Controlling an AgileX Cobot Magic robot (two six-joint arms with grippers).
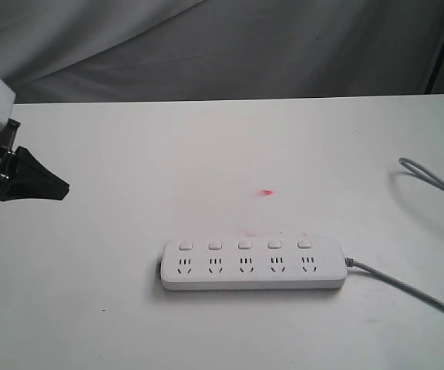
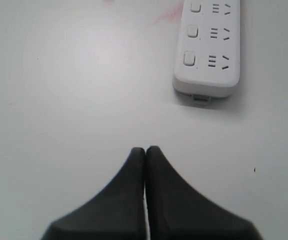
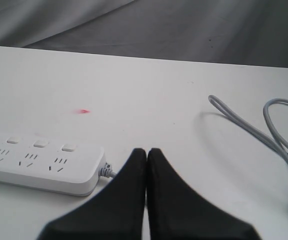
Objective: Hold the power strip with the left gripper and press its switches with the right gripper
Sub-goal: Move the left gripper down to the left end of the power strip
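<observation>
Long flat white plastic power strip (image 1: 253,264) lies just beside the small red smudge (image 1: 266,192). Black left gripper (image 2: 145,150), well off from that smudge, and black right gripper (image 3: 146,150) are both pinched together, empty. Strip's probably light, stiff, slidey: I'd clamp its cord-free end.

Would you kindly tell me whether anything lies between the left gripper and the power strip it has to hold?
Nothing visible does. Only bare white table separates the left gripper, its fingers closed together, from the cordless end of the power strip. The grey cord leaves the far end, away from that path.
</observation>
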